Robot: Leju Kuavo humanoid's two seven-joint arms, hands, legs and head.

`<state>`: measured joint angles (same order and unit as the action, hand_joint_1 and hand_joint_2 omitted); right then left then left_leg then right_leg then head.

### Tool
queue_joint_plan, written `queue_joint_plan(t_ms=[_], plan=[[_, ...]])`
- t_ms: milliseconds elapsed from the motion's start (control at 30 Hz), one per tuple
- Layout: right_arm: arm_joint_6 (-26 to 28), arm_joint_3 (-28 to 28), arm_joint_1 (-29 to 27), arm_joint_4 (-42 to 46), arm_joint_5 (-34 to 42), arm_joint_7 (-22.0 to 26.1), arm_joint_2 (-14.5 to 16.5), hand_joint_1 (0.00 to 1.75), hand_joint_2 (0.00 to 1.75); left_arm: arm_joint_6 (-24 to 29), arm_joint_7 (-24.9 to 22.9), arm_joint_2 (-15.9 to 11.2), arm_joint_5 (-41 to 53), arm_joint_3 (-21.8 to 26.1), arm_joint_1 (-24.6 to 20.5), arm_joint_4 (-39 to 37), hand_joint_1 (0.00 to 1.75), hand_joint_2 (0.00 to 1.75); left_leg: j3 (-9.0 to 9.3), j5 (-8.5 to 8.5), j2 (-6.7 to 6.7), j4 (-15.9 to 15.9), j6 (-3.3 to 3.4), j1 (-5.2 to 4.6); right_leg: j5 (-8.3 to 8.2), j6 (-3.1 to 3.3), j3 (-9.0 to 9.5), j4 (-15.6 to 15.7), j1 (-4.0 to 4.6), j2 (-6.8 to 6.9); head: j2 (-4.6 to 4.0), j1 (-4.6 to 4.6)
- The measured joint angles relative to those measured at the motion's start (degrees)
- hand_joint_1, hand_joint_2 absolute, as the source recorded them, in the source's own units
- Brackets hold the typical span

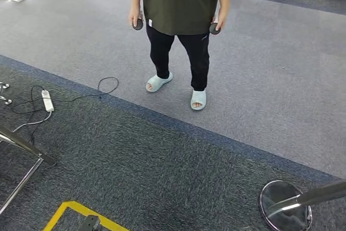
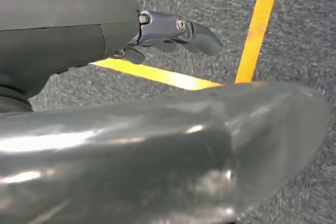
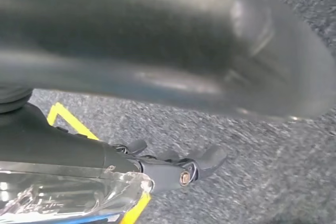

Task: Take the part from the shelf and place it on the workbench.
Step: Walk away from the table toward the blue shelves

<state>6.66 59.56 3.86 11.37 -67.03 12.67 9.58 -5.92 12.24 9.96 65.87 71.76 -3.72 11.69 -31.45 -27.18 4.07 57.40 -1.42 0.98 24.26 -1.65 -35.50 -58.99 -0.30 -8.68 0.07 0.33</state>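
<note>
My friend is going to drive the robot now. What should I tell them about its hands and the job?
Left hand: open, fingers stretched out, holding nothing, hanging over grey carpet with yellow tape.
Right hand: hanging over the carpet. A clear shiny thing lies against it; whether it is held, or is the part, cannot be told.
Ahead: a person stands on the carpet.
Done: unclear.
Left: getting the part onto the workbench.
</note>
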Motion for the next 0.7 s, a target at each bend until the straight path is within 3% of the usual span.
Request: queue_joint_plan(t_ms=[33,100,167,233,267,300,367,433,467,533,567,633,700], plan=[[0.25,-0.09,-0.22,0.00,-0.23,-0.12,-0.05,0.00,0.00,0.22,0.07,0.04,-0.02,0.09,-0.09,0.00,0.00,0.00,0.08,0.09,-0.61,-0.12,0.37,0.01,0.04,-0.29,-0.17,-0.07,-0.04,0.22,0.00,-0.01],[0.77,-0.33,-0.39,0.00,-0.59,-0.43,-0.14,0.00,0.00,0.57,0.31,0.09,-0.03,0.25,-0.13,0.00,0.00,0.00,0.27,0.22,-2.04,-0.31,1.15,0.06,1.71,-0.78,-1.42,-2.61,0.11,3.15,0.00,0.37],[1.23,-0.61,-0.13,0.00,-0.72,-0.22,-0.16,0.00,0.00,0.68,0.32,0.10,-0.13,0.39,0.07,0.00,0.00,0.00,0.43,0.11,-3.75,-0.34,1.62,-0.19,5.48,-1.13,-4.68,-9.54,0.19,6.91,0.00,0.66],[1.38,-0.90,0.02,0.00,-0.84,0.06,-0.16,0.00,0.00,0.56,-0.25,0.15,-0.13,0.56,0.22,0.00,0.00,0.00,0.57,-0.08,-5.55,-0.33,1.72,-0.40,7.86,-1.37,-7.57,-15.71,0.01,8.13,0.00,0.63],[1.31,-0.99,-0.04,0.00,-0.87,-0.05,-0.16,0.00,0.00,0.50,-0.60,0.19,-0.03,0.61,0.20,0.00,0.00,0.00,0.68,-0.20,-6.34,-0.33,1.69,-0.43,7.53,-1.43,-7.64,-16.10,-0.05,8.34,0.00,0.66],[1.11,-1.06,-0.11,0.00,-0.91,-0.38,-0.17,0.00,0.00,0.47,-0.94,0.25,0.14,0.63,0.18,0.00,0.00,0.00,0.89,-0.37,-7.10,-0.33,1.59,-0.43,6.18,-1.44,-6.48,-14.13,-0.11,8.62,0.00,0.65],[0.53,-1.14,-0.09,0.00,-1.28,-1.48,-0.20,0.00,0.00,0.64,-1.55,0.35,0.53,0.63,0.13,0.00,0.00,0.00,1.51,-0.86,-8.47,-0.32,1.13,-0.51,2.77,-1.34,-2.08,-6.41,-0.04,10.51,0.00,0.68],[0.20,-1.39,0.04,0.00,-1.91,-2.50,-0.21,0.00,0.00,0.99,-2.24,0.38,1.04,0.63,0.03,0.00,0.00,0.00,2.09,-1.31,-9.53,-0.34,0.50,-0.77,1.18,-0.86,0.83,-1.31,0.13,12.01,0.00,0.56],[0.36,-1.53,0.02,0.00,-2.14,-2.71,-0.21,0.00,0.00,1.10,-2.57,0.38,1.32,0.62,-0.07,0.00,0.00,0.00,2.28,-1.40,-9.95,-0.44,0.20,-0.87,1.25,-0.52,1.03,-0.82,0.28,12.03,0.00,0.51],[1.82,-1.76,-0.17,0.00,-2.31,-2.18,-0.21,0.00,0.00,1.19,-3.08,0.49,1.88,0.61,-0.27,0.00,0.00,0.00,2.62,-1.49,-10.80,-0.73,-0.42,-0.75,1.06,0.23,0.89,-0.59,0.31,10.71,0.00,0.46],[3.17,-1.85,-0.25,0.00,-2.26,-1.50,-0.22,0.00,0.00,1.23,-3.17,0.55,2.11,0.60,-0.31,0.00,0.00,0.00,2.61,-1.87,-10.33,-0.49,-0.74,-0.63,0.94,0.60,0.91,-0.38,0.25,10.08,0.00,0.43],[5.92,-1.94,-0.11,0.00,-1.91,-0.17,-0.25,0.00,0.00,1.31,-3.06,0.62,2.37,0.59,-0.28,0.00,0.00,0.00,0.92,-4.37,-7.63,3.36,-1.12,-0.47,0.62,1.28,1.05,0.02,-0.01,8.68,0.00,0.16],[7.13,-1.95,0.11,0.00,-1.49,0.34,-0.27,0.00,0.00,1.24,-2.96,0.68,2.91,0.53,-0.10,0.00,0.00,0.00,-3.08,-7.88,-5.04,11.15,-1.14,-0.45,0.54,1.57,0.99,0.08,0.01,7.16,0.00,-0.06]])
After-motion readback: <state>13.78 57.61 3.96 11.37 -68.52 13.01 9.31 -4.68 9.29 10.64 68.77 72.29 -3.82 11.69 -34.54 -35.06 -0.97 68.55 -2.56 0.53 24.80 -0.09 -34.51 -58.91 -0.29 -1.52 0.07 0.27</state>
